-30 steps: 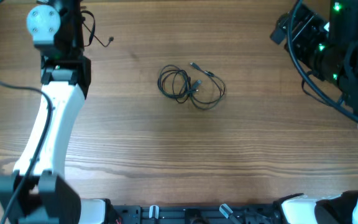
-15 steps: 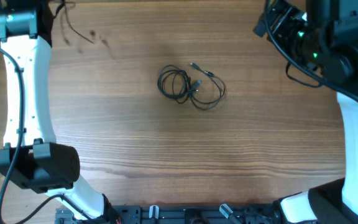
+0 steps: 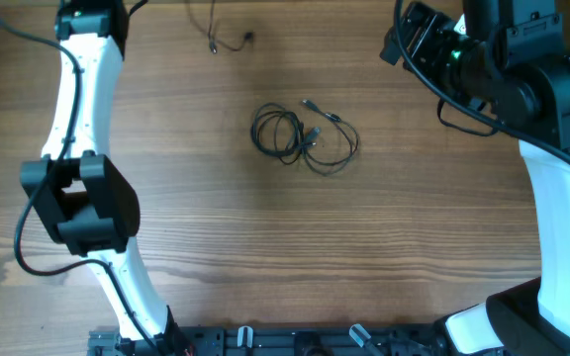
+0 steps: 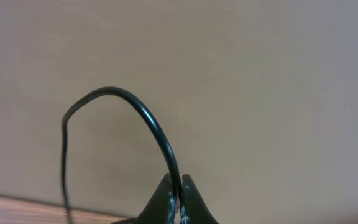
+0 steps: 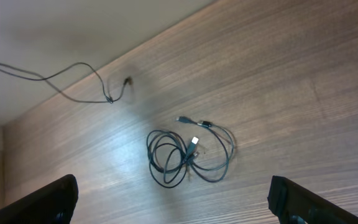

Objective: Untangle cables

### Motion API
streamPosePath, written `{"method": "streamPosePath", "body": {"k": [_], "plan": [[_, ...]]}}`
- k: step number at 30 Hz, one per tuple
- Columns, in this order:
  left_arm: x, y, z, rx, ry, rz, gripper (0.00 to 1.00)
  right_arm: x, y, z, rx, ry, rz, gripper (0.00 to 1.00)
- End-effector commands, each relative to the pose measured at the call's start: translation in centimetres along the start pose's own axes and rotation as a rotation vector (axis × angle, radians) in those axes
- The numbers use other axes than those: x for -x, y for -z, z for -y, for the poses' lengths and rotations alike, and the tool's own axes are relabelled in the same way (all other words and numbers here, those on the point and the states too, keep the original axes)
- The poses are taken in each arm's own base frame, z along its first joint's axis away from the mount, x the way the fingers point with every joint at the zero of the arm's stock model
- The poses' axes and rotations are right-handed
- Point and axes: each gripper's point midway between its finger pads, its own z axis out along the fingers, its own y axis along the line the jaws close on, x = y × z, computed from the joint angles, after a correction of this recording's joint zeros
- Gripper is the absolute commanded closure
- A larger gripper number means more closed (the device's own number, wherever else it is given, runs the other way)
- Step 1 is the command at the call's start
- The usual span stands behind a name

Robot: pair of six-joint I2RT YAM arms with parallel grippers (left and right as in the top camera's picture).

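The wooden bench [image 3: 265, 257] fills the overhead view, bare except for the wires. Our left arm [image 3: 77, 119] sweeps from 7 o'clock up to the far edge at 11 o'clock. Our right arm [image 3: 562, 227] rises from 5 o'clock and leans in at 2 o'clock.

The left claw [image 4: 174, 202] is pinched tight on the lone cable [image 3: 228, 38]. In its wrist view the wire arches up out of the closed tips and drops away to 8 o'clock. We judge that it is held high and far out so that this strand stays apart from the rest. The right claw [image 5: 174, 199] stands wide open and holds nothing. Its two fingers sit at the lower corners of its wrist view. It hangs above the bench and looks down at the heap, which we read as lining up the next pick.

The cable bunch [image 3: 303, 136] lies at the middle of the bench, a little toward 12 o'clock, well apart from both claws. It is several thin loops laid over one another, so untangling is far from done. The lone cable trails from the 12 o'clock edge toward the bench. We cannot tell whether its tip touches the wood. A tiny plug [image 3: 307, 102] pokes from the bunch at its 12 o'clock side.
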Motion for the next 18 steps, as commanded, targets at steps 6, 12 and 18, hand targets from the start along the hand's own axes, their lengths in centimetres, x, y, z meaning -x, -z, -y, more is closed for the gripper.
{"method": "streamPosePath", "body": {"k": [6, 12, 18], "plan": [[6.1, 7.0, -24.8, 0.602, -0.102, 0.148, 0.07, -1.3, -0.1, 0.8, -0.036, 0.03, -0.054, 0.0], [4.7, 12.0, -31.3, 0.756, -0.008, 0.046, 0.0, -1.2, -0.1, 1.0, -0.047, 0.032, -0.047, 0.0], [1.3, 9.9, -28.1, 0.642, 0.027, -0.091, 0.0, -1.2, -0.1, 1.1, -0.049, 0.056, -0.047, 0.0]]}}
